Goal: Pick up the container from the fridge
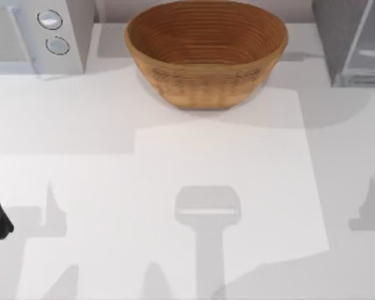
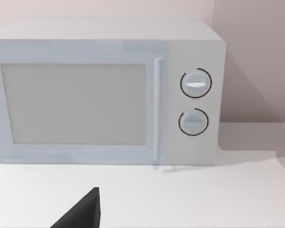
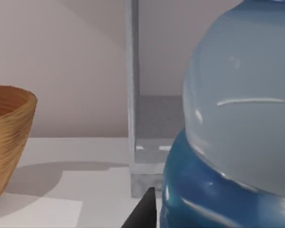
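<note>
1. The small clear plastic bottle with blue-green label was seen very close before the right wrist camera, the large dark-grey fridge at two o'clock.
2. Right gripper's finger state could not be told.
3. The left arm was parked at nine o'clock, facing the white two-dial box.
4. Right arm judged nearer.

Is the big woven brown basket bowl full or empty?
Empty: the woven brown basket bowl shows its ribbed inside bare in the top view.

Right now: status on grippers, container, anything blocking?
Left gripper parked facing microwave. Container looms right against the right wrist camera, fridge behind it. Basket stands clear to the side.
</note>
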Tool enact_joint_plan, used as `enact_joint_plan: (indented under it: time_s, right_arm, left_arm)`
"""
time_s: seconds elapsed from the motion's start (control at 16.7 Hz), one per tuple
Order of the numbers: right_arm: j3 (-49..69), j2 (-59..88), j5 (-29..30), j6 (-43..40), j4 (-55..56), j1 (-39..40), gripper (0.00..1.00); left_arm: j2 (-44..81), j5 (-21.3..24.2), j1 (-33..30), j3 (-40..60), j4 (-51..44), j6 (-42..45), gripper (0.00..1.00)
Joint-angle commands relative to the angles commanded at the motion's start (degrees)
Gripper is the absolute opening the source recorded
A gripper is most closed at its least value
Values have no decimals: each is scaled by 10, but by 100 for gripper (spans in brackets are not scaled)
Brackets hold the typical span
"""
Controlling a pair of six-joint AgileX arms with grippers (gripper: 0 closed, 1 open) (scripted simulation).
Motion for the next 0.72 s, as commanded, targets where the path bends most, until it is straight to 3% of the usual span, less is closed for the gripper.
enact_joint_plan:
  time_s: [0.3,0.72]
  right_arm:
    - [81,197,135,14,124,143,0]
    - [215,615,401,32,335,408,0]
  left_arm:
    - [0,0,0,0,0,0,100]
    - [0,0,0,0,0,0,100]
